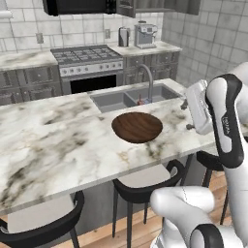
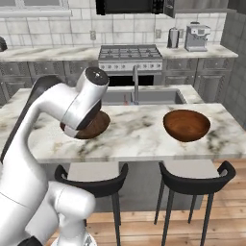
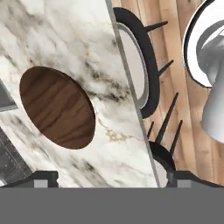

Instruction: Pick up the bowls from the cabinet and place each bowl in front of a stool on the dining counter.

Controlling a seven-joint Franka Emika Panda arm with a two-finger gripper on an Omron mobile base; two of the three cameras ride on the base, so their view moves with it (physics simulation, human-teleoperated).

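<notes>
A dark brown bowl (image 1: 137, 127) (image 2: 96, 126) (image 3: 57, 107) rests upright on the dining counter (image 1: 58, 140) (image 2: 139, 137), in front of a stool (image 1: 145, 183) (image 2: 93, 180). To its right stands a reddish-brown bowl (image 2: 186, 125), in front of another stool (image 2: 194, 177). My gripper (image 3: 112, 178) hangs open above the counter's front edge, beside the dark bowl and apart from it, with nothing between its fingertips (image 3: 43, 178). In the right base view my arm hides part of the dark bowl. The cabinet (image 1: 160, 5) shows at the top edge.
A double sink (image 1: 128, 99) with an arched faucet (image 1: 149, 80) lies just behind the bowls. Further stools (image 1: 41, 224) (image 1: 213, 162) stand along the counter's front. A stove (image 1: 89, 60) and a coffee machine (image 1: 144, 35) line the back wall.
</notes>
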